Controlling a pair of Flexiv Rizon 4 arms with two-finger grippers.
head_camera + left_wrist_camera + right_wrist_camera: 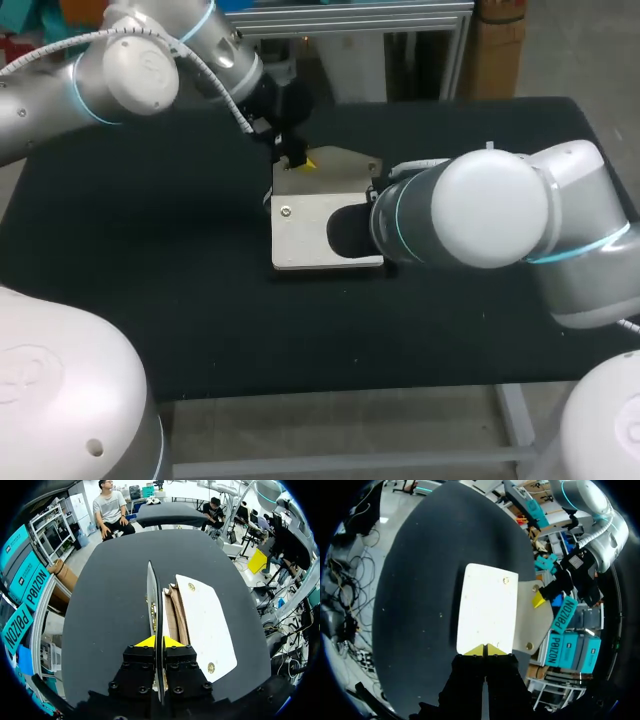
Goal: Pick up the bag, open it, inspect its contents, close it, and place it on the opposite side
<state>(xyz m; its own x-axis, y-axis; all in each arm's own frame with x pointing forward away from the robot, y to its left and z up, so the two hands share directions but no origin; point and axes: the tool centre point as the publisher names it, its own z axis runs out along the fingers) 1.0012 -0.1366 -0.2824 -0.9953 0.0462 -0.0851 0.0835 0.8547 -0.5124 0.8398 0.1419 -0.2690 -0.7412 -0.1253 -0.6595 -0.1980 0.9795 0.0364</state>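
Cream-coloured and open, the bag (310, 235) is held up over the middle of a black table (150, 260) in the head view. The left arm (140, 70) comes in from the far left corner and its left gripper (295, 158) sits at the bag's far end, on the flap (340, 162). The bulky right arm (490, 210) covers the bag's right side. In the left wrist view, the left gripper (159, 642) is clamped narrowly on the flap (151, 595), which stands upright and edge-on between the yellow tips, with the rest of the bag (202, 625) standing open just beside it. In the right wrist view, the right gripper (485, 650) has its tips drawn almost together at the bag's (485, 610) near edge. Whether they pinch the bag cannot be made out. The other gripper (540, 599) holds the flap (530, 615) beyond.
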